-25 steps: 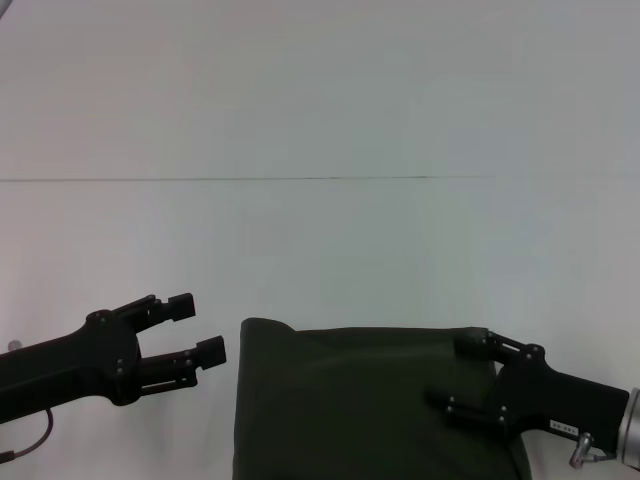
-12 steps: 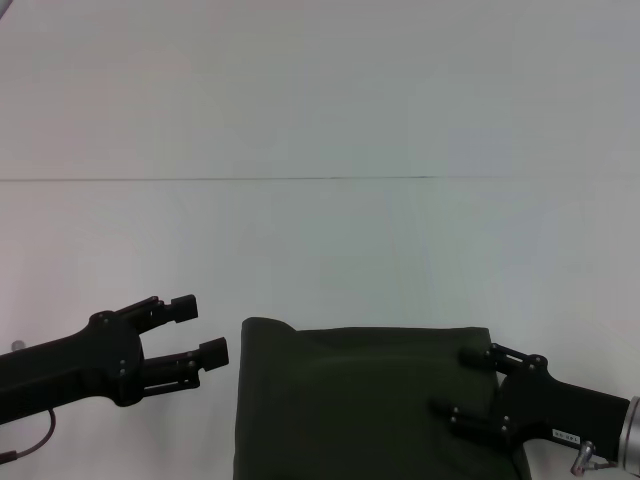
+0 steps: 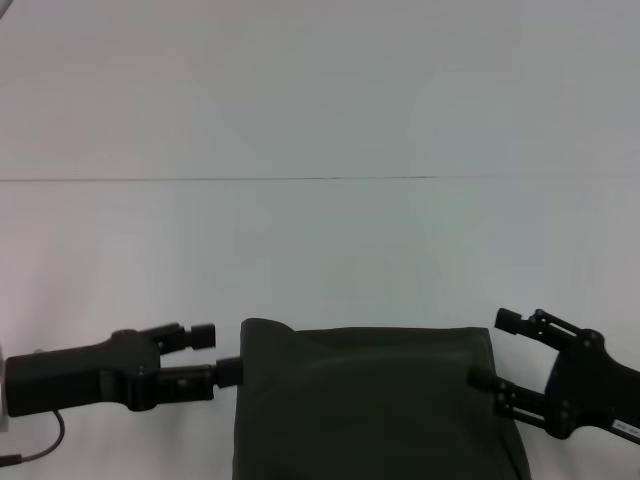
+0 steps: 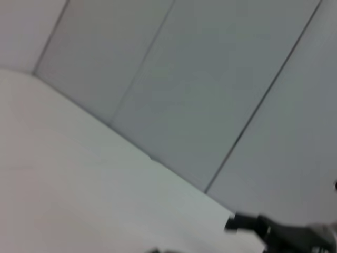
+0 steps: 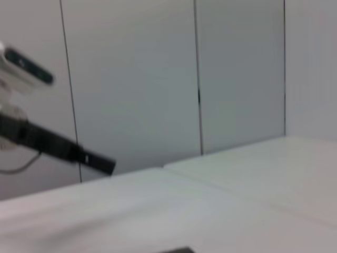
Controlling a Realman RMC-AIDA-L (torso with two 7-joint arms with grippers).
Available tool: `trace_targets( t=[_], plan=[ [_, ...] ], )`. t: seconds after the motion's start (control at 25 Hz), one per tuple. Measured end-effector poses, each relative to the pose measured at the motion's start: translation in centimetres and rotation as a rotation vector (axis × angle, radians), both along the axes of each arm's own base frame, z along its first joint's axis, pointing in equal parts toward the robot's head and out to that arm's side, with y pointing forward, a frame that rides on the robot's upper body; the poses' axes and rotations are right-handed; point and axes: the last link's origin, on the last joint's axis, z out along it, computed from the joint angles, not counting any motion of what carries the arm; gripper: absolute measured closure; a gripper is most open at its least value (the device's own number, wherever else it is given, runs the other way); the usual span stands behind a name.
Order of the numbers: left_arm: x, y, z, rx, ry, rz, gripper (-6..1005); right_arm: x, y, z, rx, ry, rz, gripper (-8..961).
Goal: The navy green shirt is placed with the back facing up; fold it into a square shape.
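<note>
The navy green shirt [image 3: 370, 400] lies folded into a dark rectangle at the near middle of the white table [image 3: 320, 250], its near part cut off by the head view's lower edge. My left gripper [image 3: 220, 352] is open at the shirt's left edge, with the lower fingertip well above the fabric near the far left corner. My right gripper [image 3: 492, 350] is open at the shirt's right edge; one finger reaches over the fabric and the other hangs past the far right corner. Neither holds anything.
A thin seam line [image 3: 250, 180] crosses the table farther out. The left wrist view shows the right arm's gripper [image 4: 253, 225] before grey wall panels. The right wrist view shows the left arm [image 5: 58, 147] above the table.
The left gripper has edged in above the shirt's left edge. The right gripper has drawn back to the right, off the top of the shirt to its right edge.
</note>
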Motion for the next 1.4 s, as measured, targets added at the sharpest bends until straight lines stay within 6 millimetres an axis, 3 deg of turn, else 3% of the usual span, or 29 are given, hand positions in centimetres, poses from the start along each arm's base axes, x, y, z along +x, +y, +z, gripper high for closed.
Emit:
trace_targets(
  t=[0.24, 0.56, 0.92, 1.4],
  plan=[
    [0.5, 2.4, -1.2, -0.281, 0.185, 0.221, 66, 0.8, -2.2, 1.0, -0.022, -0.008, 0.042, 137],
    [0.8, 5.6, -1.4, -0.309, 0.249, 0.494, 67, 1.9, -4.5, 0.9, -0.04, -0.013, 0.018, 137],
    [0.2, 6.0, -2.5, -0.335, 0.257, 0.621, 67, 2.4, -5.2, 0.9, -0.061, -0.025, 0.009, 137],
    [0.5, 6.2, -3.6, -0.346, 0.295, 0.633, 67, 2.7, -5.3, 1.1, -0.085, -0.059, 0.022, 137]
  ],
)
